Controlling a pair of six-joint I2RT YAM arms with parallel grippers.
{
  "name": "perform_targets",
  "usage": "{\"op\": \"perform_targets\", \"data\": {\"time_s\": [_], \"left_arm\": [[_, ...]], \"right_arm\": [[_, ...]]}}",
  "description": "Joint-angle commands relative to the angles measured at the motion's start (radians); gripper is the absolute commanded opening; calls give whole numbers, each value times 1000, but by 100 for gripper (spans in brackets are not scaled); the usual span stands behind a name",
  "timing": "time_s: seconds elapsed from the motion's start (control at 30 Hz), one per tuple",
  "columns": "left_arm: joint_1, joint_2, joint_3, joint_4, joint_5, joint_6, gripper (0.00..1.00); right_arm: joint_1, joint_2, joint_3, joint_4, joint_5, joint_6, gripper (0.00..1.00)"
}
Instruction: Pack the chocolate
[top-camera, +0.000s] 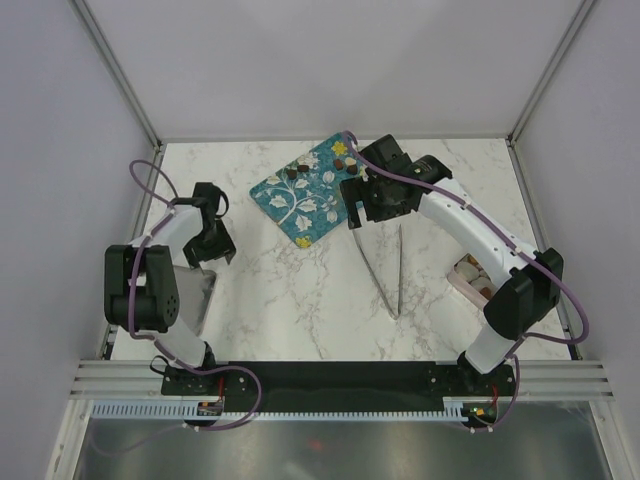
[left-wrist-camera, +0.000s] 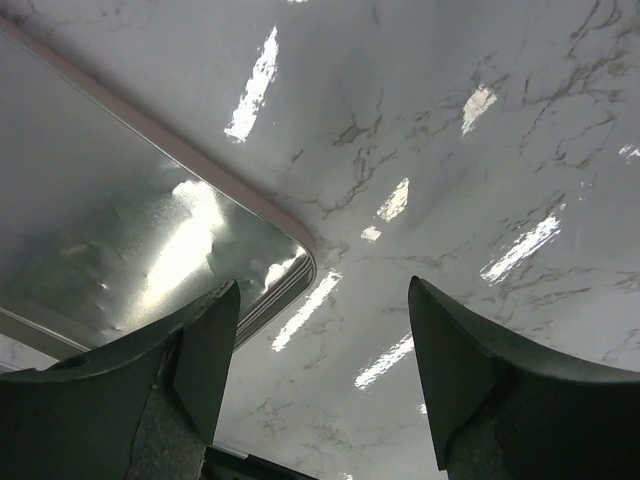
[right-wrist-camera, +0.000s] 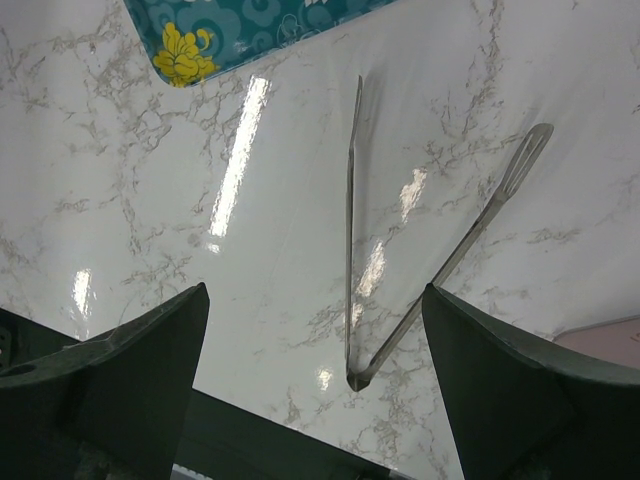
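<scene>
Several small brown and cream chocolate pieces (top-camera: 296, 174) lie on the far part of the teal flowered tray (top-camera: 300, 205). More pieces sit in a pink box (top-camera: 470, 280) at the right, partly hidden under my right arm. Metal tongs (top-camera: 385, 265) lie open in a V on the marble, hinge toward me; they also show in the right wrist view (right-wrist-camera: 350, 250). My right gripper (top-camera: 368, 208) (right-wrist-camera: 315, 300) is open and empty, above the tips of the tongs at the tray's right edge. My left gripper (top-camera: 212, 245) (left-wrist-camera: 320, 370) is open and empty over the corner of the silver lid.
A flat silver metal lid (top-camera: 190, 295) (left-wrist-camera: 120, 230) lies at the left, partly under my left gripper. The teal tray's corner (right-wrist-camera: 250, 30) and the pink box's edge (right-wrist-camera: 600, 340) show in the right wrist view. White walls enclose the table.
</scene>
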Motion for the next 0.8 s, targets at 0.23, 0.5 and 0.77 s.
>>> {"op": "perform_targets", "data": {"time_s": [0.23, 0.5, 0.77], "left_arm": [[19, 16, -32, 28, 17, -96, 69], [19, 94, -23, 48, 49, -114, 58], [18, 78, -52, 88, 90, -113, 23]], "right_arm": [[5, -80, -56, -2, 22, 1, 96], [5, -94, -60, -6, 22, 22, 95], [5, -77, -4, -19, 5, 64, 95]]}}
